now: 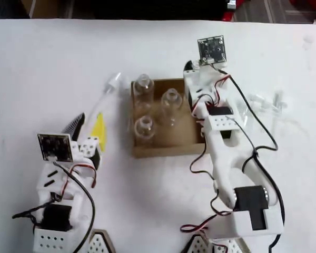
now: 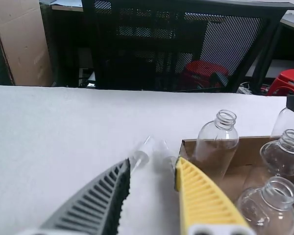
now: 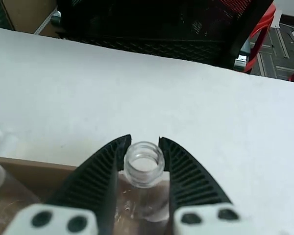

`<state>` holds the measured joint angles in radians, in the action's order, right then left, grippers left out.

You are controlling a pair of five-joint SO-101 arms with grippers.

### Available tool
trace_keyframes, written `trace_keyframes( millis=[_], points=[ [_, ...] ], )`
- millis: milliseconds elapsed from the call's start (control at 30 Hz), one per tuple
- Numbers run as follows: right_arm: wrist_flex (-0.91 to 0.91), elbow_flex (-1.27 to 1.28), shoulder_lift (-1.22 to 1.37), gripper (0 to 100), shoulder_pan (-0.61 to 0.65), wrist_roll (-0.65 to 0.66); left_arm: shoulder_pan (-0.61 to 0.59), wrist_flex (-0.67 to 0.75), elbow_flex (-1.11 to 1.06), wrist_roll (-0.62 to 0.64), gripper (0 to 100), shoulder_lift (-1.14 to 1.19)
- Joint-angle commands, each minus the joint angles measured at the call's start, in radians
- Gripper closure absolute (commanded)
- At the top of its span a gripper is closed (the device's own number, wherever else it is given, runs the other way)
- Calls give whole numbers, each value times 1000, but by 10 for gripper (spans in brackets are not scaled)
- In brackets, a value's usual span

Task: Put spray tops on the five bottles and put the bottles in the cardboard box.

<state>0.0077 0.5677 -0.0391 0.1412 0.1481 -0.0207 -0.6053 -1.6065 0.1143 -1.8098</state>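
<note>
Wrist views: capping step, right fingers [image 3: 104, 172] clamped on bare bottle [image 3: 144, 164]; left fingers [image 2: 202, 197] open astride spray top [image 2: 140, 157], probably to grasp next.

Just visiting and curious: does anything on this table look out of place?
Yes. The three bottles standing in the cardboard box have bare open necks, as does the fourth bottle in the right gripper jaws. A spray top lies on its side beside the box, before the left gripper and its open jaws.
</note>
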Motion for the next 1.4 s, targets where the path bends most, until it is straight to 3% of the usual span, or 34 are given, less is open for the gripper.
trace_keyframes(
  millis=[0, 300, 533, 733, 867, 1000, 1367],
  points=[
    [-30, -8, 1, 983, -1, 9, 15, 25, 3, 3, 858, -15],
    [-2, -6, 4, 971, -1, 14, 15, 25, 3, 3, 858, -15],
    [19, -12, -5, 800, 2, 9, 15, 25, 3, 3, 858, -15],
    [65, -14, -93, 790, -10, 6, 15, 25, 3, 3, 858, -15],
    [295, -121, -249, 788, -62, -44, 15, 25, 2, 3, 858, -15],
    [621, -407, -226, 789, -174, -77, 15, 25, 2, 3, 858, -15],
    [1351, -1238, 374, 790, -360, -75, 15, 18, 2, 3, 858, -15]
  ],
)
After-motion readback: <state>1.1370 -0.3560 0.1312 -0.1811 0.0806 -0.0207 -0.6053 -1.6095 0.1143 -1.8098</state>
